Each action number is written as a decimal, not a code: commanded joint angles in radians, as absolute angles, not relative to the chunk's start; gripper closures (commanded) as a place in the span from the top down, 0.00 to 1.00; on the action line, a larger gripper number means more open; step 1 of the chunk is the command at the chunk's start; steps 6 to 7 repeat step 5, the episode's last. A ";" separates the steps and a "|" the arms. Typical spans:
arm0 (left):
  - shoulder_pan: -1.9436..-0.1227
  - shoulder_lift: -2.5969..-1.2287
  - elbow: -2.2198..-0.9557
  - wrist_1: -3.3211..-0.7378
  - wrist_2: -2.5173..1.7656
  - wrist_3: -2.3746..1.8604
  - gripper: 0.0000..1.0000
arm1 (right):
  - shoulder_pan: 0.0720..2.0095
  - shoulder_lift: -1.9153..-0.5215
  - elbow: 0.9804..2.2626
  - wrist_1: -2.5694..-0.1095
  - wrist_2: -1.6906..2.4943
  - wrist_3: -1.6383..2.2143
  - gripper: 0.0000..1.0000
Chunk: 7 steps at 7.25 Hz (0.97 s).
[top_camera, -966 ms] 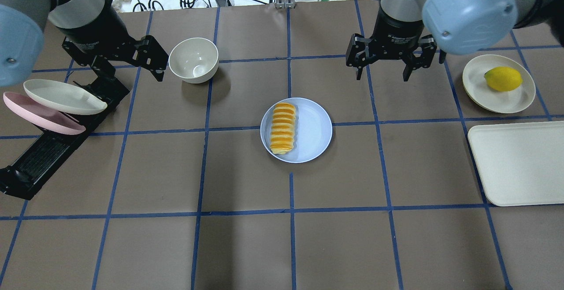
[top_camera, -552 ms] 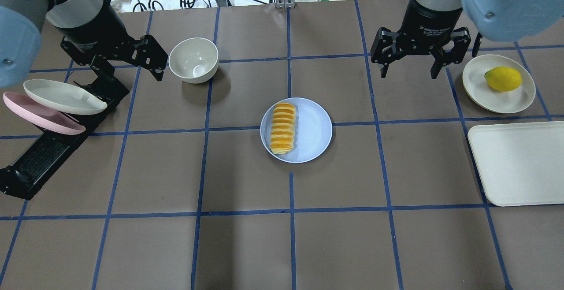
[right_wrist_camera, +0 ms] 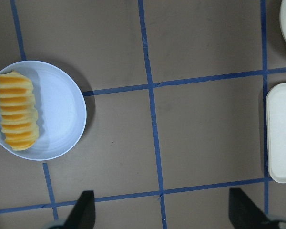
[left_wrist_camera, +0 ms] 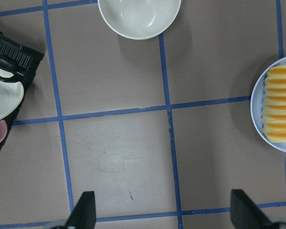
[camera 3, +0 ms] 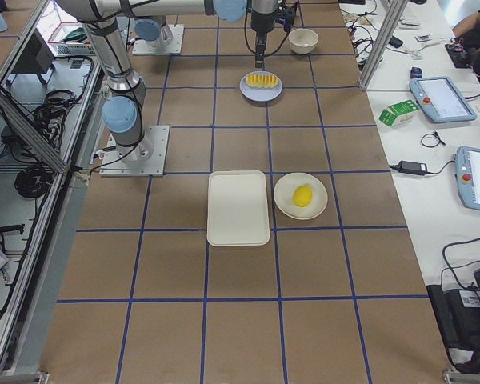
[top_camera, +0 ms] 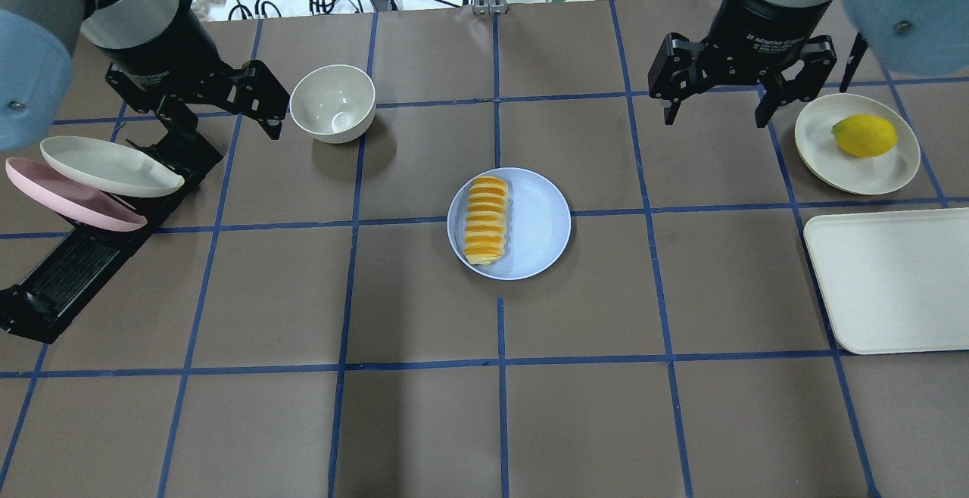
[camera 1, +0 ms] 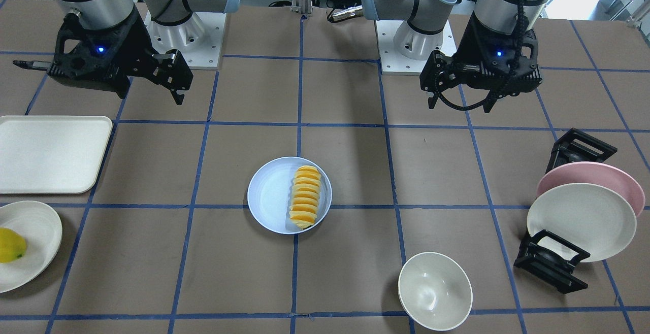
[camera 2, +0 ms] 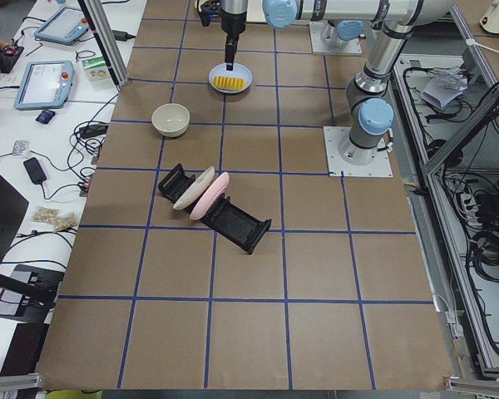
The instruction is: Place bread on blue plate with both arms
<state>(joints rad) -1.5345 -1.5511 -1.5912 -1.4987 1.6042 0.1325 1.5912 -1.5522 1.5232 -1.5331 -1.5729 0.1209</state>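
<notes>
Brown paper taped into blue squares covers the table [top_camera: 424,422]. At its centre the blue plate [top_camera: 541,229] carries the bread [top_camera: 485,219], which lies lengthwise on the plate's nine o'clock half in the overhead view, so the task looks done. The left gripper [camera 1: 461,106] hangs toward ten o'clock of the plate and the right gripper [top_camera: 715,119] toward two o'clock. Both are spread wide and hold nothing, probably parked clear of the loaf. The wrist and front views show bare paper between each pair of fingers; the side views are too distant to tell.
</notes>
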 commanded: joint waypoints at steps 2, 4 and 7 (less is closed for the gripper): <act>-1.536 -1.549 -1.591 -1.499 1.608 0.103 1.00 | 1.592 -1.557 1.523 -1.535 -1.555 0.115 1.00; -1.536 -1.548 -1.589 -1.500 1.611 0.103 1.00 | 1.592 -1.555 1.526 -1.536 -1.558 0.117 1.00; -1.536 -1.552 -1.585 -1.500 1.612 0.103 1.00 | 1.592 -1.555 1.528 -1.536 -1.562 0.115 1.00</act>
